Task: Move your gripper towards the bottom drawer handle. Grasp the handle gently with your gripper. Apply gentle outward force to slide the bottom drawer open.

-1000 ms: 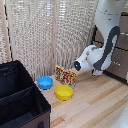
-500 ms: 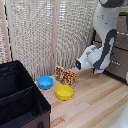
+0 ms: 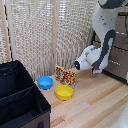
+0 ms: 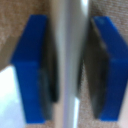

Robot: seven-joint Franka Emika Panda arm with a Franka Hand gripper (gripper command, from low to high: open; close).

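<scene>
Two blue fingertips [image 4: 31, 67] flank the bottom drawer handle [image 4: 67, 60] in wrist view, bar centred btwn them; slim gaps either side, so gripper [image 4: 67, 65] looks apart, not yet clamped. Ext view: hand at the bottom drawer [image 3: 118, 64], contact hidden. Next: close gently, keep bar centred, pull straight out, no twist.

Thick white rounded robot arm [image 3: 106, 30] with dark grey joint bands; white boxy wrist housing [image 3: 86, 58]. Two blue-padded fingers [image 4: 31, 70] on dark inner faces.
</scene>
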